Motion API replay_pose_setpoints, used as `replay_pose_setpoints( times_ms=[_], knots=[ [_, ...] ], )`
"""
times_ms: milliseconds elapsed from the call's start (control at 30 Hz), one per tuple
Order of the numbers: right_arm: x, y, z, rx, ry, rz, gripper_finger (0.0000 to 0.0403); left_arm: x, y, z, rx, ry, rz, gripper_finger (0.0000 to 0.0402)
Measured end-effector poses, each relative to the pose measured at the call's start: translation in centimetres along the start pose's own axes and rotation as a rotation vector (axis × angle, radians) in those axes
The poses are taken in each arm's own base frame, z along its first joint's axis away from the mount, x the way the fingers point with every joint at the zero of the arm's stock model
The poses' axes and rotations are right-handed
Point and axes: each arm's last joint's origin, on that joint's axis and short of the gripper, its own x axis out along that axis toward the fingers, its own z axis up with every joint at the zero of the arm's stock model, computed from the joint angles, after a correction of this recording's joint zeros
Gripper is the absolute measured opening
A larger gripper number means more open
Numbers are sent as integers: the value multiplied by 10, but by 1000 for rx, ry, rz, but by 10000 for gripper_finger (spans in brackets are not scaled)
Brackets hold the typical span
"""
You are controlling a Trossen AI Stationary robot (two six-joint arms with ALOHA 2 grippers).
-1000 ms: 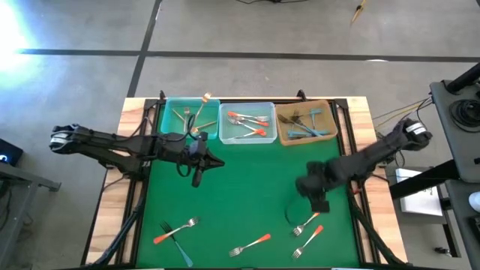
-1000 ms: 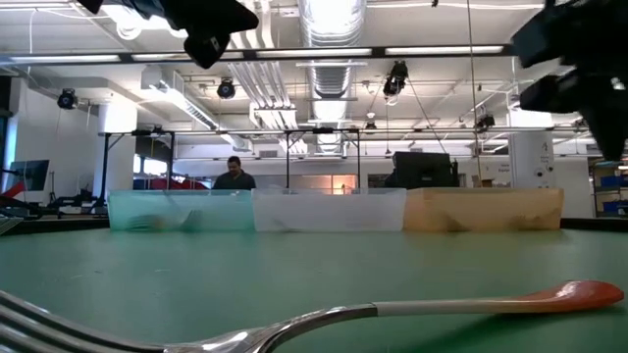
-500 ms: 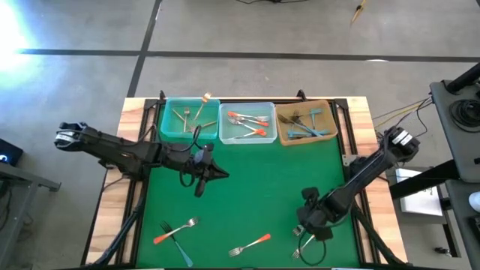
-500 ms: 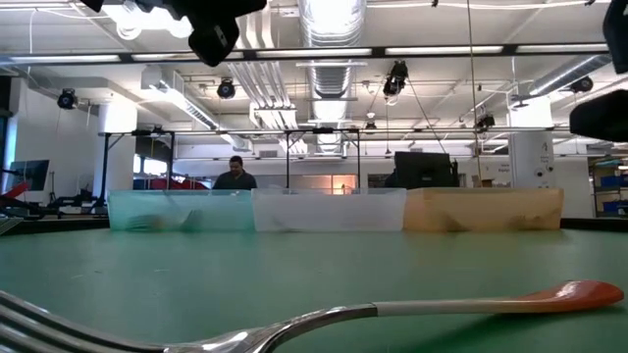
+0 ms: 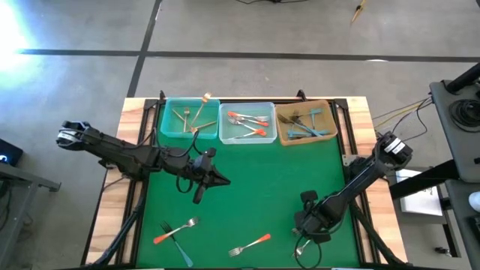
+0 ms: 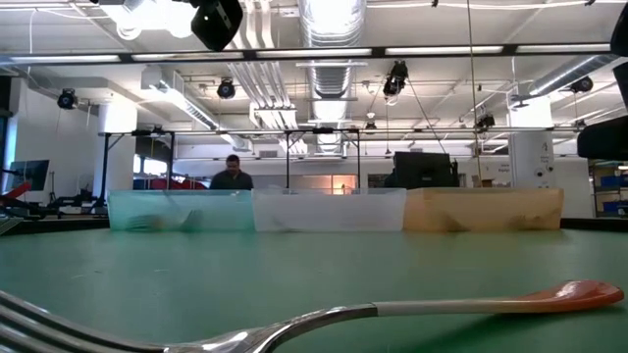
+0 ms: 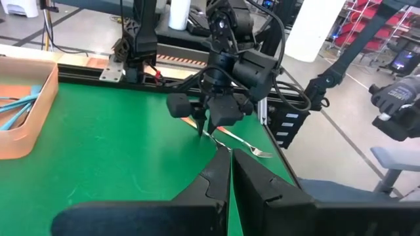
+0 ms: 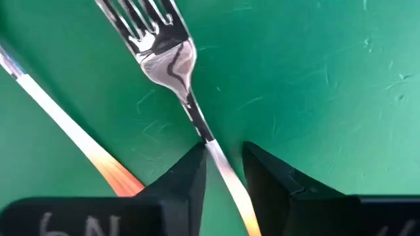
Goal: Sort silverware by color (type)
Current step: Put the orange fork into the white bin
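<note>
Fork (image 8: 172,65) between right tool (image 8: 223,170) fingers, "6N" label (image 8: 65,226)

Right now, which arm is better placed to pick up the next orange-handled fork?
The right arm. Its tool is down on the green mat, fingers open around an orange-handled fork. The left tool, shut and empty, hangs mid-table.

Right hand (image 5: 309,227) over hidden forks (image 8: 172,63)

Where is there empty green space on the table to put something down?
The mat's middle, between the three bins and the loose forks at the near edge, is bare. The right gripper crowds the near right corner; the left gripper hangs centre-left.
</note>
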Motion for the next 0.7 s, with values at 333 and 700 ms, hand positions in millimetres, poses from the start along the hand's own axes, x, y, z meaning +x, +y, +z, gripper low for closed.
replay_pose_setpoints(
  times_ms=[333,700],
  knots=[
    [-9,1,5,47,-19,1,13,0,-1,0,-5,-5,-2,0],
    [-84,-40,46,51,-391,-383,11,0,-9,4,1,-56,-42,0]
  ],
)
